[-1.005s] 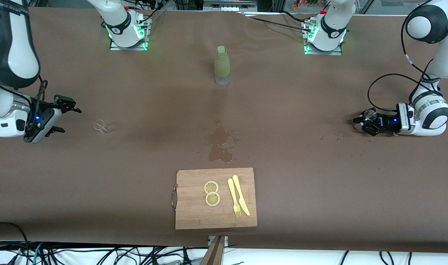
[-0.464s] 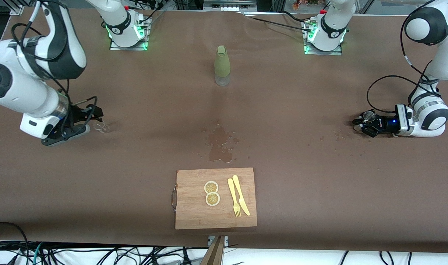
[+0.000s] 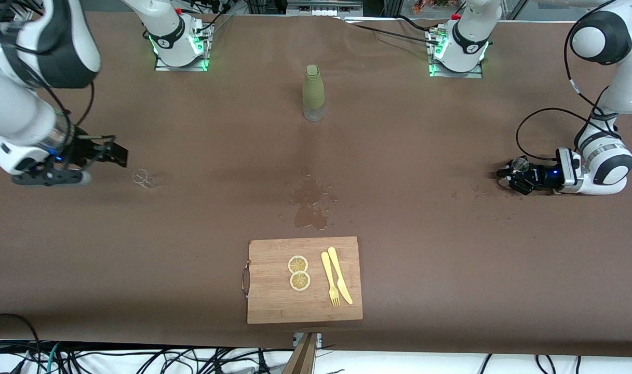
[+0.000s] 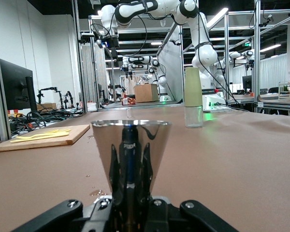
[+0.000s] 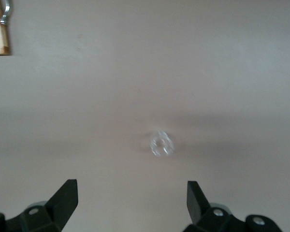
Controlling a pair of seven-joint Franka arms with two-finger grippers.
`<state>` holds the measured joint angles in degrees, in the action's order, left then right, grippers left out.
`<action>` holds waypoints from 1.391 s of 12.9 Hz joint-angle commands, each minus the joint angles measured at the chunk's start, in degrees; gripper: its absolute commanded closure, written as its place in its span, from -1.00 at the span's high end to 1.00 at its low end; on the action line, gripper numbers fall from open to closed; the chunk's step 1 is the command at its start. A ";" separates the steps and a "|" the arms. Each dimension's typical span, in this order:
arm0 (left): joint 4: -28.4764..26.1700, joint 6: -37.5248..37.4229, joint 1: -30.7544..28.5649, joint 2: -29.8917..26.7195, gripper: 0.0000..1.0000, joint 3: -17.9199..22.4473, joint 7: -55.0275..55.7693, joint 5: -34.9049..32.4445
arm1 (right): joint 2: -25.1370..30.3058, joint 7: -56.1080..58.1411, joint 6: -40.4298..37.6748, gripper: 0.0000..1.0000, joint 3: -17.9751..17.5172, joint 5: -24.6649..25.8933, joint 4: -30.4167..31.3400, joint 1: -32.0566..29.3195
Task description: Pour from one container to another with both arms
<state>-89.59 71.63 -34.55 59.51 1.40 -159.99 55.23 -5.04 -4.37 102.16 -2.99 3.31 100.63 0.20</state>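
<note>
Tabletop: right end effector (image 3: 119,154) retreated from glass (image 3: 143,178).

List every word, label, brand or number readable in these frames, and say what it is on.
None can be read.
Left gripper: small white marking, seen through the clear glass it holds, too blurred to read.
Arm bases: round dark marks, too small to read.
Bottle, cutting board: no text visible.
</note>
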 commanded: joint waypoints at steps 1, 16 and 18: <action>1.25 -0.79 0.10 1.92 -1.00 0.45 -13.24 0.49 | 5.90 -4.32 -3.27 1.00 -1.58 0.21 0.71 -2.91; 5.03 -0.97 0.10 1.75 1.00 2.99 -12.80 -0.39 | 6.01 -4.68 -7.41 1.00 -1.58 -2.96 -5.18 -3.80; 7.13 -1.06 0.01 1.22 1.00 4.31 -11.58 -2.13 | 5.74 -4.34 -7.33 1.00 -1.67 -2.96 -5.18 -3.71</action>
<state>-84.63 71.63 -34.68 60.53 3.76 -160.03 55.09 1.05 -8.24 95.01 -4.04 1.00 96.54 -3.11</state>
